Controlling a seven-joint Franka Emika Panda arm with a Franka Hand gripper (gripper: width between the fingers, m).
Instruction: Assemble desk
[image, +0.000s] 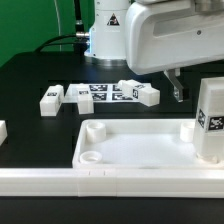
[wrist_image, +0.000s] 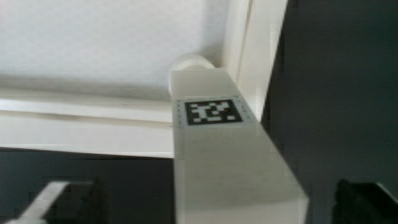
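The desk top (image: 135, 150), a large white rimmed tray, lies at the front of the exterior view. One white square leg (image: 209, 120) with a tag stands upright in its corner at the exterior view's right. In the wrist view this leg (wrist_image: 222, 150) runs up to the tray corner (wrist_image: 107, 60). My gripper (image: 176, 90) is around the leg's upper end. In the wrist view my gripper (wrist_image: 214, 208) is open, with its dark fingers (wrist_image: 63, 200) wide apart on either side of the leg and not touching it.
Loose tagged legs (image: 52, 100) (image: 148, 95) lie in a row behind the tray, around the marker board (image: 100, 92). A long white rail (image: 40, 180) runs along the front edge. Another white part (image: 2, 130) shows at the exterior view's left edge.
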